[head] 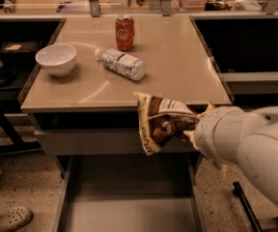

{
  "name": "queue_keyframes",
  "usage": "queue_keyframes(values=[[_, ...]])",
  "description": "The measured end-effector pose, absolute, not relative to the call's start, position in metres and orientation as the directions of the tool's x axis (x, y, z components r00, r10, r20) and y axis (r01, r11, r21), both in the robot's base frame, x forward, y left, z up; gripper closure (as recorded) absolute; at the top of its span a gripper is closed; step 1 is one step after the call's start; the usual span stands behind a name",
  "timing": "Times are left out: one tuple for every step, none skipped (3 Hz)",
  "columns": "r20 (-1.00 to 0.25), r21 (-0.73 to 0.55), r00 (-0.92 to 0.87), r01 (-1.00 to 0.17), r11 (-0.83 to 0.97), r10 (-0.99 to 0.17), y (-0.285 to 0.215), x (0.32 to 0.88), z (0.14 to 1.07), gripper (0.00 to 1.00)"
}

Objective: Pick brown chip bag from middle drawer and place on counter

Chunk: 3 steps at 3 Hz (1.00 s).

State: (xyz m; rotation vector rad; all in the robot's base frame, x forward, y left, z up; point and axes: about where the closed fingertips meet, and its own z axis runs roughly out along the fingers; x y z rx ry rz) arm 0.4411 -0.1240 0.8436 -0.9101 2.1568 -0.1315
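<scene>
The brown chip bag (162, 121) hangs in the air in front of the counter's front edge, above the open middle drawer (124, 204). My gripper (191, 127) is shut on the bag's right end; its fingers are mostly hidden behind the bag and my white arm (247, 144), which comes in from the right. The bag's top edge is level with the tan counter (177, 66). The drawer floor below shows nothing lying on it.
On the counter stand a white bowl (56, 59) at the left and a red soda can (124, 32) at the back, with a clear plastic bottle (121, 64) lying in the middle. A shoe (6, 219) lies on the floor at lower left.
</scene>
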Motion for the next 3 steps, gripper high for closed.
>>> queue_keyframes(values=[[-0.631,-0.417,-0.445,-0.495,0.762,-0.635,-0.15,0.458,0.903,1.0],[-0.644,-0.461,-0.43,-0.44,0.77,-0.632,-0.162,0.482,0.949,1.0],[-0.651,-0.47,-0.416,-0.435,0.768,-0.635,-0.16,0.484,0.959,1.0]])
